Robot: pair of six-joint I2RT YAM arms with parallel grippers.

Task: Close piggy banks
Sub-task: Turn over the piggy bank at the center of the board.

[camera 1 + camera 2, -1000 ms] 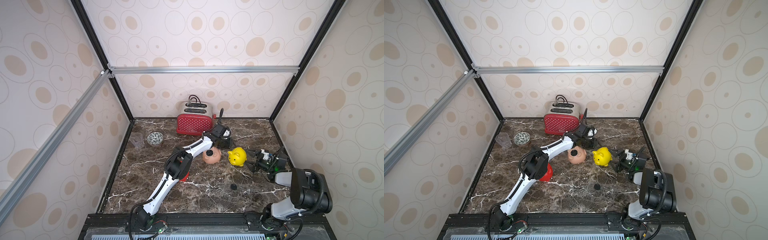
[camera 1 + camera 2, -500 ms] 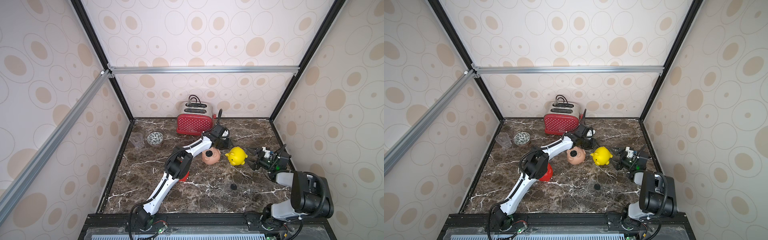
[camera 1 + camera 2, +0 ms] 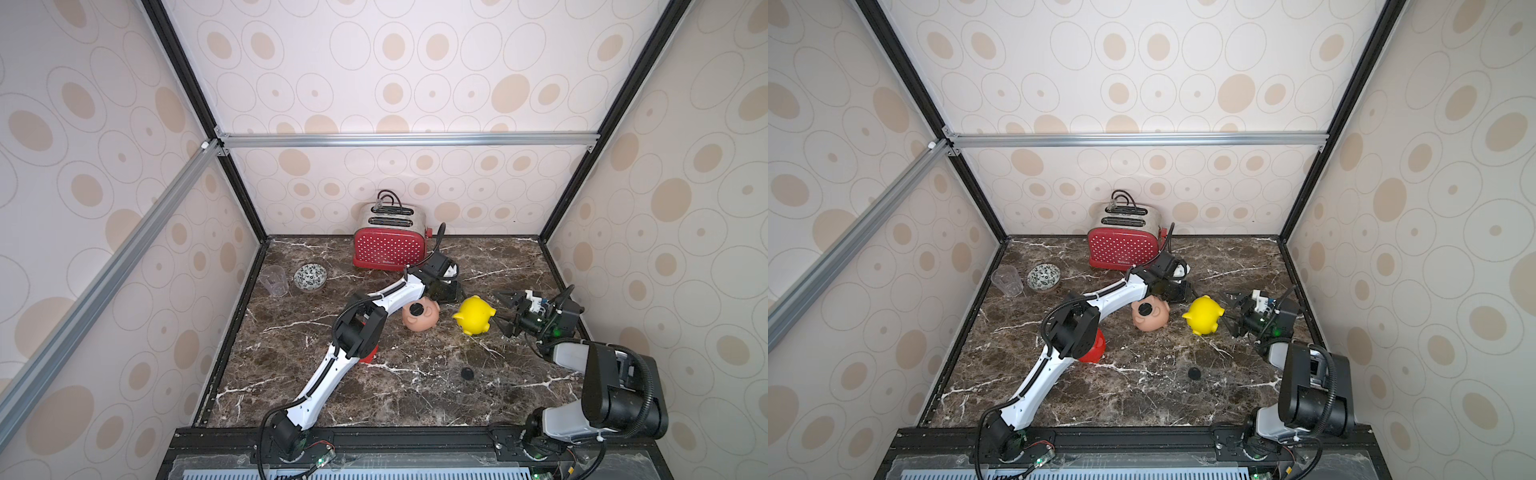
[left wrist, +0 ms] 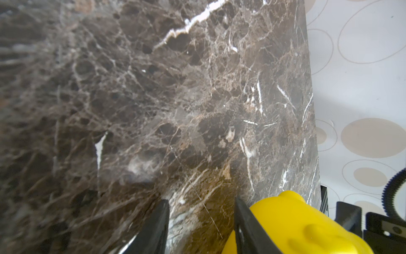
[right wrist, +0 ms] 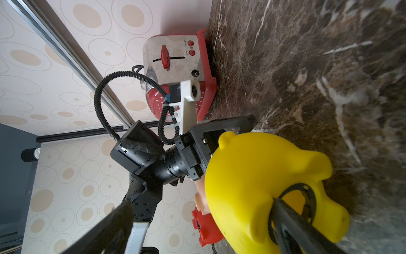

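Though apart, three piggy banks [image 3: 473,316] [image 3: 424,320] [image 3: 369,356], two plugs [image 3: 467,373] [image 3: 415,309]

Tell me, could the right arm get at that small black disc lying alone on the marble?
Probably yes. The black disc lies on bare marble on the right arm's side with nothing around it, and the right gripper stands open and empty beside the yellow pig.

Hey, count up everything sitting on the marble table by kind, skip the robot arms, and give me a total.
Piggy banks: 3 (yellow pig, peach pig, red pig)
Toaster: 1
Bowl: 1
Clear cup: 1
Loose black cap: 1
Total: 7
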